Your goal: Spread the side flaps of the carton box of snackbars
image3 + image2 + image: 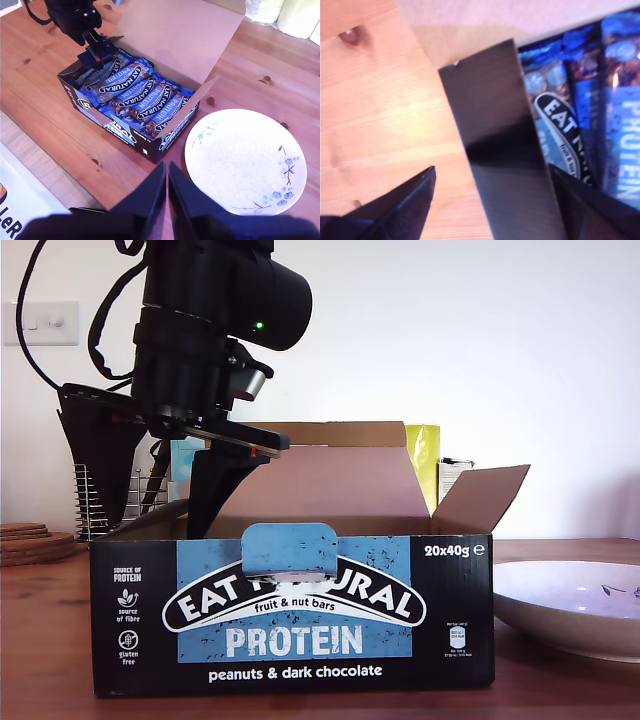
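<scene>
The carton box of snackbars (290, 615) sat on the wooden table (40, 660), blue front facing the exterior view, its wide lid flap (320, 485) standing up behind. My first gripper (490, 200) hung over the box's end at the exterior view's left, jaws apart and straddling that end's side flap (495, 145), one finger (405, 205) outside over bare table, the other over the wrapped bars (620, 125). The other side flap (480, 497) already leaned outward at the exterior view's right, just beside a white flowered plate (245, 160). My second gripper (167, 200) hovered high above the near table edge, fingers together, holding nothing. A wire rack (100, 502) stood behind the first arm.
</scene>
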{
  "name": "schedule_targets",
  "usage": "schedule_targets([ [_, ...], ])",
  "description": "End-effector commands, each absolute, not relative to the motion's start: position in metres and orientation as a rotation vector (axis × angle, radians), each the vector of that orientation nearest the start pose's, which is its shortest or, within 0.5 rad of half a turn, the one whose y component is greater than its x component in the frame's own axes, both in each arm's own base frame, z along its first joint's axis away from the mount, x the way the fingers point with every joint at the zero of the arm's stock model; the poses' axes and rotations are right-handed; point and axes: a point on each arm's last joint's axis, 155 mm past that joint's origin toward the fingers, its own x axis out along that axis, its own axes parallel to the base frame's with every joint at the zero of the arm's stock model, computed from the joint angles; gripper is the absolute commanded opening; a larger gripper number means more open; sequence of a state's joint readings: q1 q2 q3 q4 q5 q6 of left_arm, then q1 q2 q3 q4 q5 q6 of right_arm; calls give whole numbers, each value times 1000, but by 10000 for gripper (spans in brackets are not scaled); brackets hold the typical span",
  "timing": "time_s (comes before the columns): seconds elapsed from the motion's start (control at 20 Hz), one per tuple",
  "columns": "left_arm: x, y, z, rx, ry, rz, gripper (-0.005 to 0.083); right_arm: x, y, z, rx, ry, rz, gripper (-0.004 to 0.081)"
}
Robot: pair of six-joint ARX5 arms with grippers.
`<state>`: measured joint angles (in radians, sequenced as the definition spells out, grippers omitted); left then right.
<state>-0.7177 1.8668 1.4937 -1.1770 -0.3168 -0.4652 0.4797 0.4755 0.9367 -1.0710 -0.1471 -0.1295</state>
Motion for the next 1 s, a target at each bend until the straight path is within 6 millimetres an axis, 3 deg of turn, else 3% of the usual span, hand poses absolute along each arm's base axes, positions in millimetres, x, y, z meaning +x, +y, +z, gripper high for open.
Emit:
schedule_targets([
  [0.0,301,-185,84,391,1348,3,642,149,109,251,-224,552,655,-13],
  [0.45,302,-171,112,385,1291,22,642,149,109,250,-224,554,655,-13],
  [0.95,304,-146,113,394,1325,86,642,146,108,246,-230,575,656,-13],
])
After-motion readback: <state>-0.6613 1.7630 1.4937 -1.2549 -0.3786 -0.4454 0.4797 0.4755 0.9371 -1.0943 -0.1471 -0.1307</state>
